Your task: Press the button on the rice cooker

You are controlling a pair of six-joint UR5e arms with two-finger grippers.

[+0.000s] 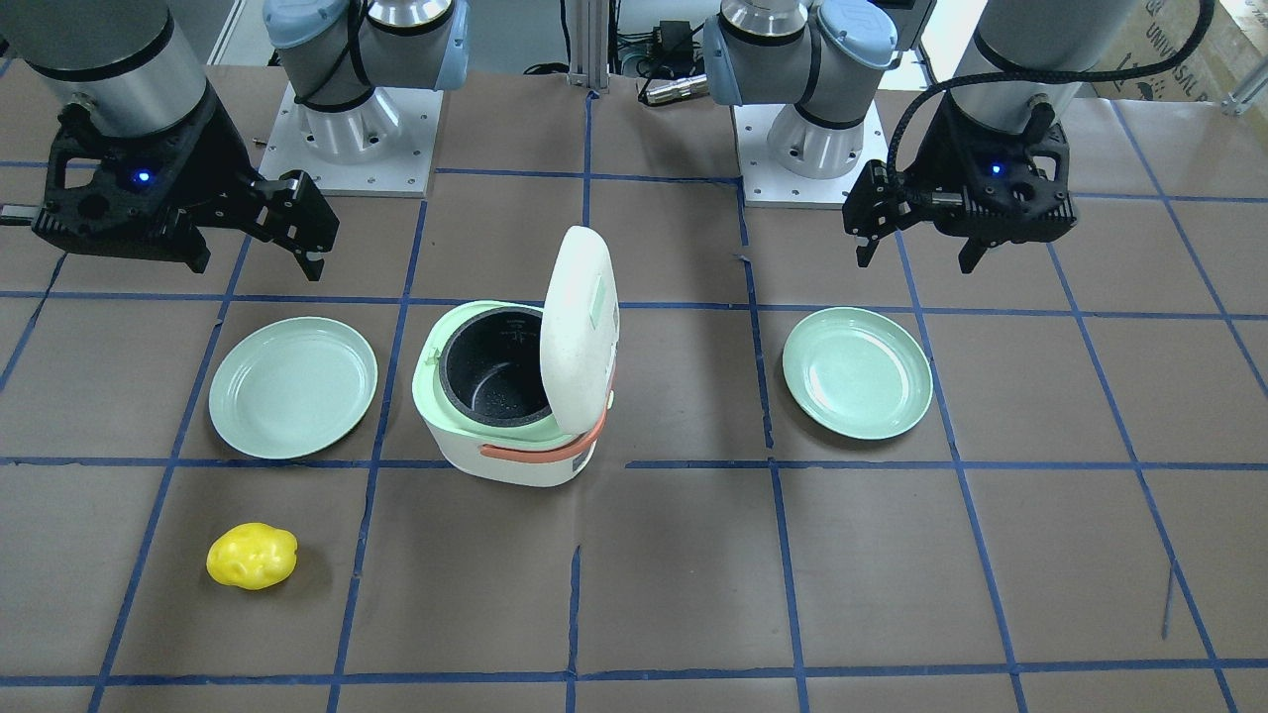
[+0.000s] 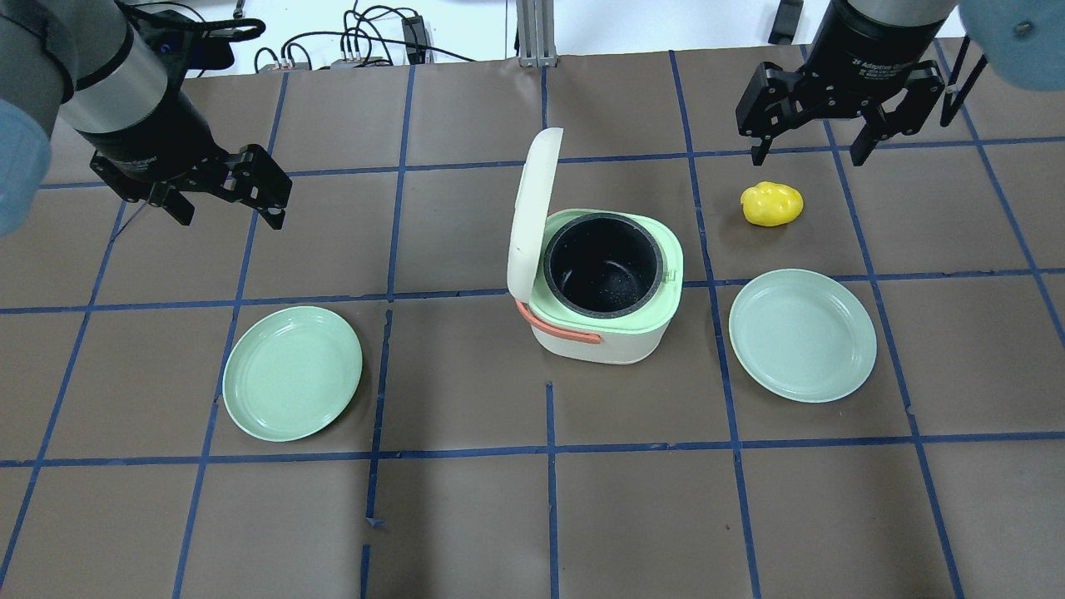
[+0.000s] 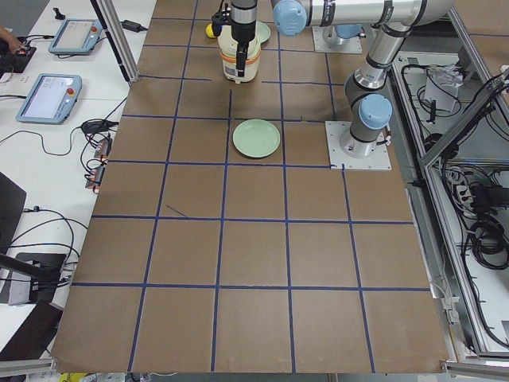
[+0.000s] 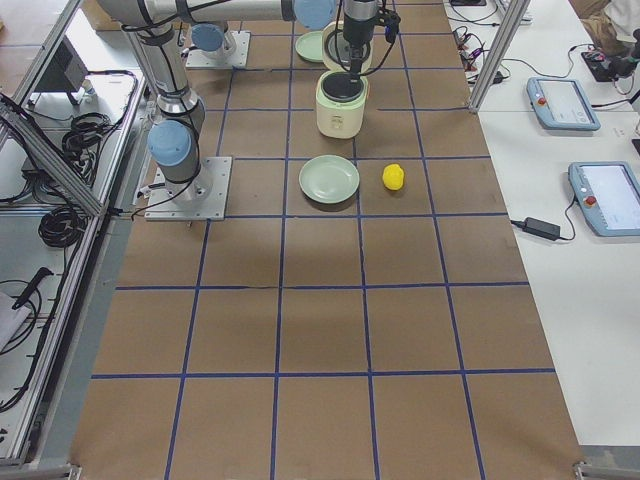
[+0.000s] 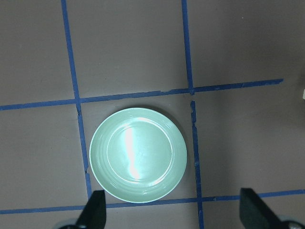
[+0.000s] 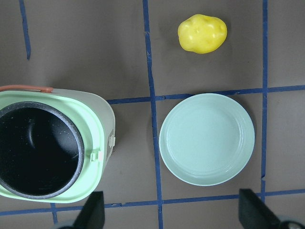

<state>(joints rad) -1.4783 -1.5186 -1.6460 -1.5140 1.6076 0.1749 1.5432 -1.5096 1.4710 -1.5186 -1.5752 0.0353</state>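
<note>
The white rice cooker (image 2: 611, 337) with a mint rim and orange handle stands mid-table. Its white lid (image 2: 529, 212) is open and upright, and the black inner pot (image 2: 603, 266) looks empty. The button (image 1: 600, 302) shows as a small pale green patch on the cooker's rim, opposite the lid's hinge. My left gripper (image 2: 229, 208) is open and empty, hovering well to the cooker's left, over a green plate (image 5: 138, 155). My right gripper (image 2: 807, 156) is open and empty, hovering to the cooker's far right, beyond a yellow potato-like object (image 2: 772, 204). Neither gripper touches the cooker.
A green plate (image 2: 291, 383) lies left of the cooker and another (image 2: 803, 333) lies right of it. The right wrist view shows the cooker's rim (image 6: 95, 138), that plate (image 6: 207, 138) and the yellow object (image 6: 202, 33). Blue tape lines grid the brown table.
</note>
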